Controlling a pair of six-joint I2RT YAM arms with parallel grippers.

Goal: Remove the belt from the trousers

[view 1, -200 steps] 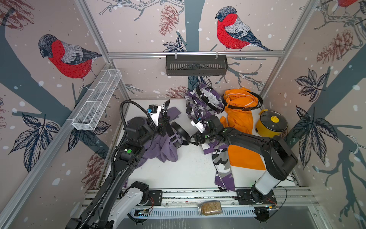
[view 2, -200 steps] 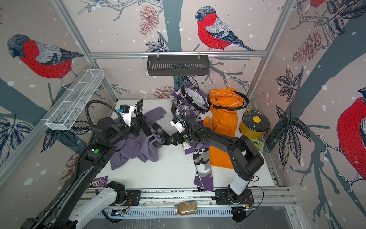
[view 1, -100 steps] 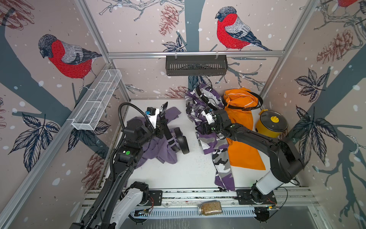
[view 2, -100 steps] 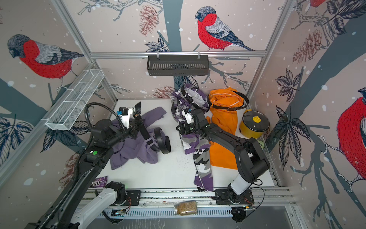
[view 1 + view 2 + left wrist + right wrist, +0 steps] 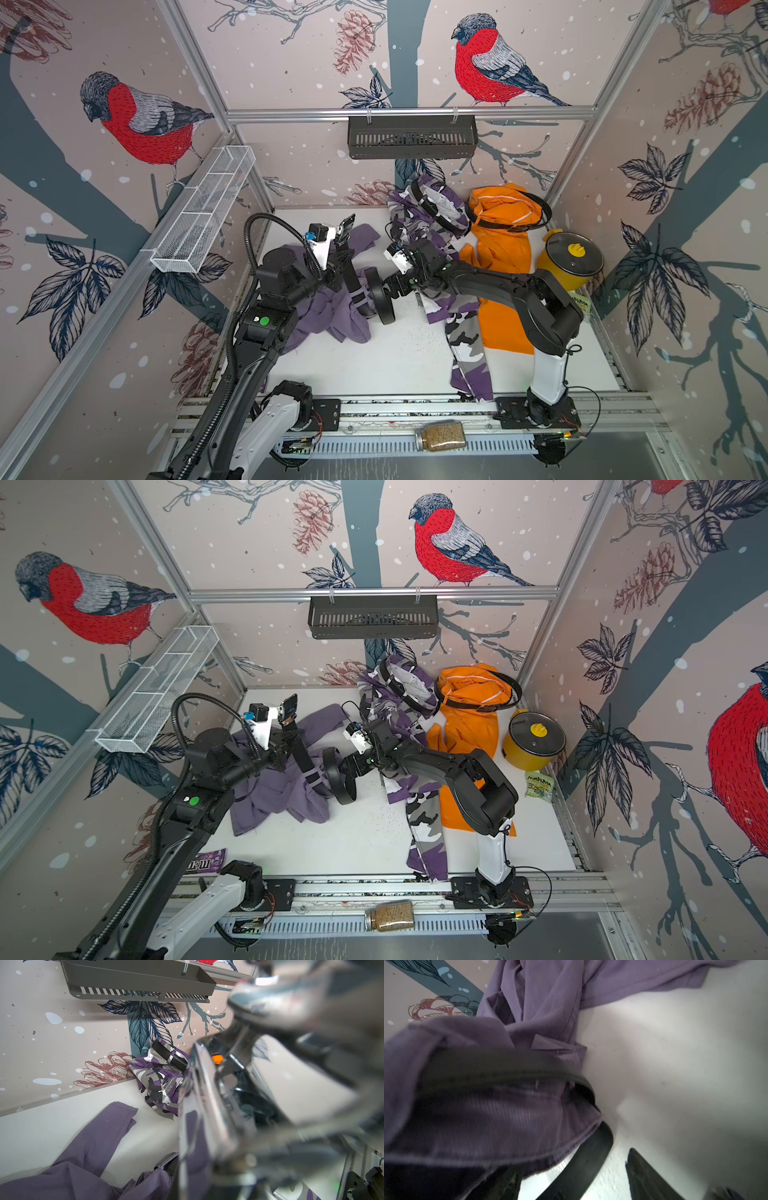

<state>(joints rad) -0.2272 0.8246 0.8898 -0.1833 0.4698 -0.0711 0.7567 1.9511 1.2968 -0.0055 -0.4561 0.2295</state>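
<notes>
Starting at the near edge, you have a glass jar of brown grains lying on the rail. One leg of the purple, white, grey and black camouflage cloth trousers reaches almost to that edge, and the right arm hides their middle. Just right of them the bright orange cloth trousers lie flat, also partly under that arm. Left of centre the plain lilac cloth trousers sit crumpled, their left part hidden by the left arm. Your black strap belt is threaded through their waistband and bulges out in a loop to the right. The left gripper is clamped on the strap, with the buckle end sticking up; in the left wrist view that buckle is only a chrome blur. The right gripper has its jaws apart at the loop. The right wrist view shows the strap running between them. At the far side, a second black belt rings the camouflage waistband and a third black belt the orange one, partly behind cloth.
</notes>
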